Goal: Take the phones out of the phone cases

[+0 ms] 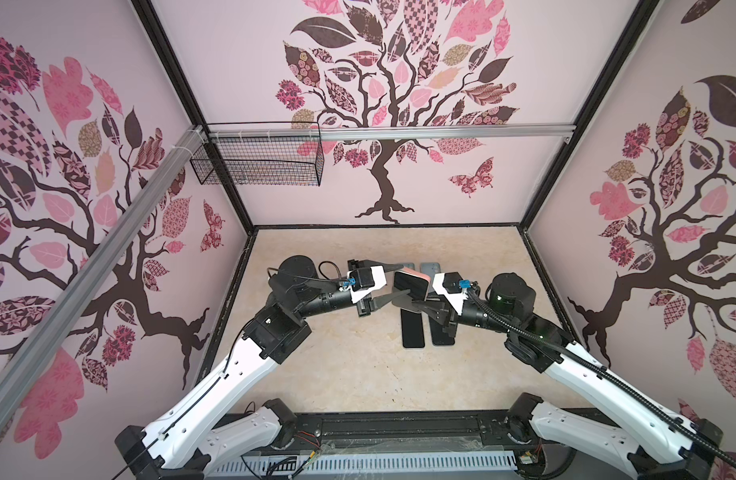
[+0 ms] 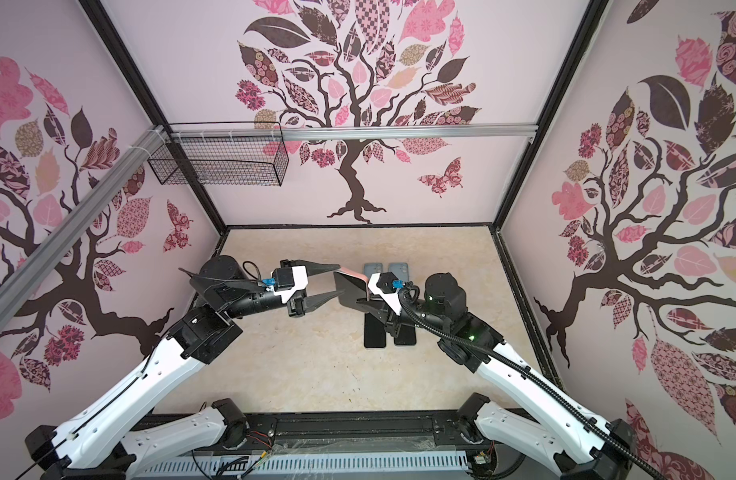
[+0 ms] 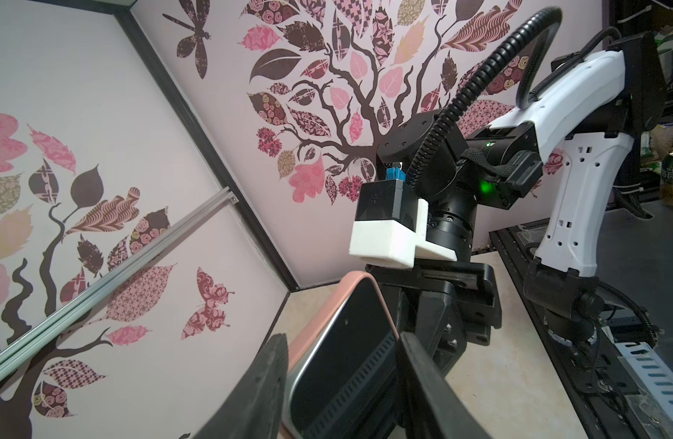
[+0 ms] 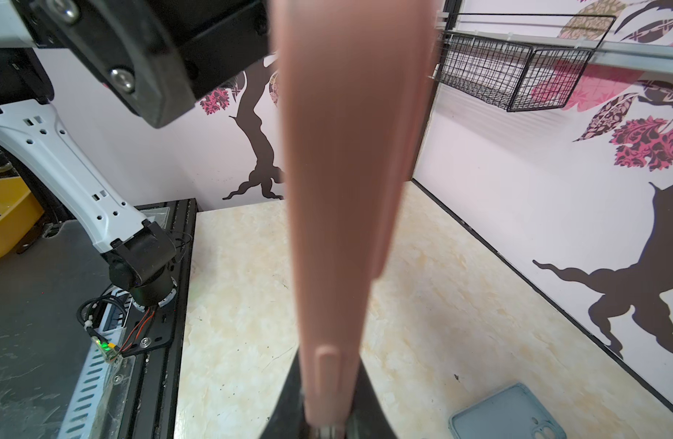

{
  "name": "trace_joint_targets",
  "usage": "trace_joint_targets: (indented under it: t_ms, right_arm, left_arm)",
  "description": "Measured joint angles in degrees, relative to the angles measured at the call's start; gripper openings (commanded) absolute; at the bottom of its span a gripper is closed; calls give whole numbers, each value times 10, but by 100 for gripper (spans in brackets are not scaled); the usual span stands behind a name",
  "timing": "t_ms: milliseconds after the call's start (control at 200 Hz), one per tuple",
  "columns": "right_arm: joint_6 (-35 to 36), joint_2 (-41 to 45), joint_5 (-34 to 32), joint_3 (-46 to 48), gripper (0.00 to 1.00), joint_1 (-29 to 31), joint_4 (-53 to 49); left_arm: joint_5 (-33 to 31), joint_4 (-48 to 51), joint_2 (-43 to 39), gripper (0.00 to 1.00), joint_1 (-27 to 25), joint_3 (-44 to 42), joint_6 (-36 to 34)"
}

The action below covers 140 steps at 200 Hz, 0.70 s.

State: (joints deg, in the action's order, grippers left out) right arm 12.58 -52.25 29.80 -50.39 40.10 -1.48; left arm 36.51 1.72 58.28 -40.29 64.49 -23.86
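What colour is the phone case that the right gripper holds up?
Plain pale pink, with no pattern. The phone case shows best in the right wrist view.

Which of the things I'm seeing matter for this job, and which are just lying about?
In the job: pink case with the phone in it, held by the right gripper; left gripper, open at its free end.
Lying about: two bare phones and two grey cases on the table; wire basket.
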Motion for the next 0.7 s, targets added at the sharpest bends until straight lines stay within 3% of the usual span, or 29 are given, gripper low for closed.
trace_joint_targets:
  t_ms: [700]
  right_arm:
    - [-34, 8, 49, 0, 0, 0, 7]
  left_arm:
    - [13, -17, 0, 49, -2, -2, -2]
